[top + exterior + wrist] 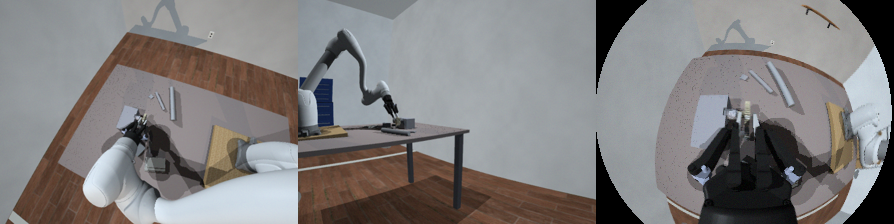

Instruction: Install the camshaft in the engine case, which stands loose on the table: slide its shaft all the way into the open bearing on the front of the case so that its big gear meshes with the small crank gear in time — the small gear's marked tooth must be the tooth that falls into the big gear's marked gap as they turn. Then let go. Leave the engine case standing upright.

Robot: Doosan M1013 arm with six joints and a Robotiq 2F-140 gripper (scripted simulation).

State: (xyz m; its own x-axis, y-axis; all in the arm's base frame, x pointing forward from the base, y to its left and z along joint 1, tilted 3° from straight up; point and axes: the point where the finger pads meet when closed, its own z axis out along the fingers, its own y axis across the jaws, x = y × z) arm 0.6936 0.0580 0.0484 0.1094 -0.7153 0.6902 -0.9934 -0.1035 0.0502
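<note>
The grey engine case [127, 117] stands upright on the table; it also shows in the side view [407, 123] and the wrist view [713, 115]. The camshaft [143, 118] with its pale big gear sits against the front of the case, and it shows in the wrist view [746, 116] too. My gripper [138, 123] is just behind it, with its fingers standing slightly apart on either side of the camshaft, open and not clamping it. The gear marks and the small crank gear are too small to make out.
A grey rod [172, 103], a flat bar [159, 101] and a small piece [151, 96] lie beyond the case. A grey block [156, 165] lies under my arm. The robot's wooden base board [222, 156] is to the right. Blue crates [321, 101] stand behind.
</note>
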